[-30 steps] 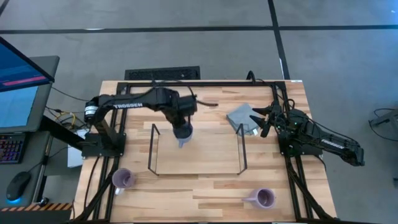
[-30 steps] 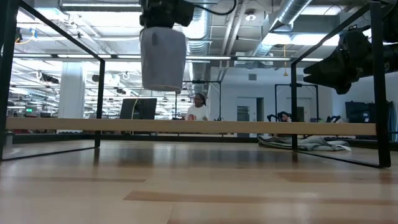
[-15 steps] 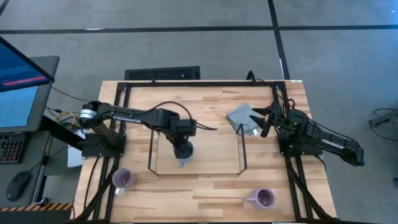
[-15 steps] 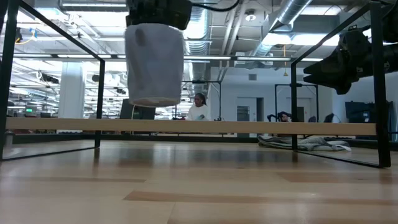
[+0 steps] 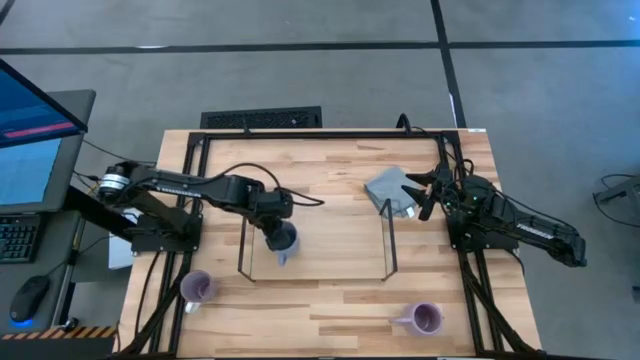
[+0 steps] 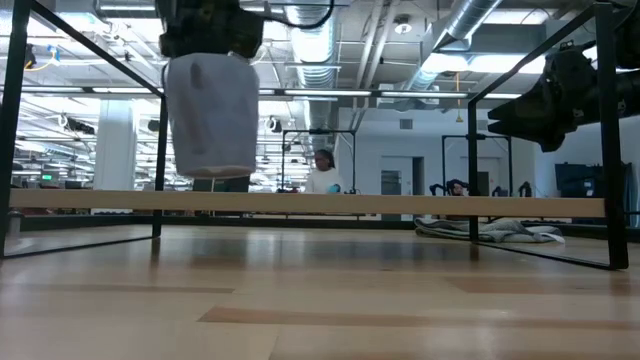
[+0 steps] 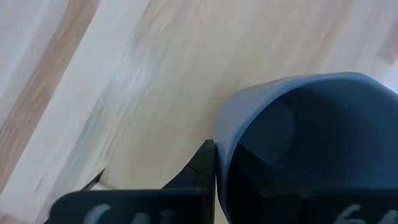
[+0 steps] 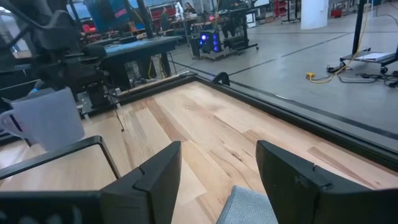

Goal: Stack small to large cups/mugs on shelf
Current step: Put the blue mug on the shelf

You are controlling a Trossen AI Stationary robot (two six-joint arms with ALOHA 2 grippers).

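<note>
My left gripper (image 5: pixel 279 234) is shut on the blue-grey mug (image 5: pixel 284 244) and hangs over the left part of the shelf (image 5: pixel 320 250), a light wood board (image 6: pixel 400 205) between two black wire end frames. In the low view the mug (image 6: pixel 210 115) hangs upright, clear above the board. Two lavender mugs stand on the table near its near edge, one at the left (image 5: pixel 197 288) and one at the right (image 5: pixel 425 318). My right gripper (image 5: pixel 426 194) waits open at the table's right, over the folded grey cloth (image 5: pixel 388 188). My left gripper holds the blue-grey mug by its rim (image 7: pixel 224 134), from above and pointing down. One finger (image 7: pixel 200 173) lies against the outside of the wall; the other is inside the mug. The mug hangs upright below the gripper, lifted clear of the shelf board.
The shelf's wire end frames (image 5: pixel 245 240) (image 5: pixel 388 240) rise on either side of the board. A black metal frame (image 5: pixel 330 133) runs around the table. The grey cloth (image 8: pixel 249 211) lies just beyond the shelf's right frame. Bare wood lies between the two lavender mugs.
My left gripper has carried the blue-grey mug toward the table's near and left edges, over the shelf board. The mug has stayed upright in the hold. My right arm has kept still.
</note>
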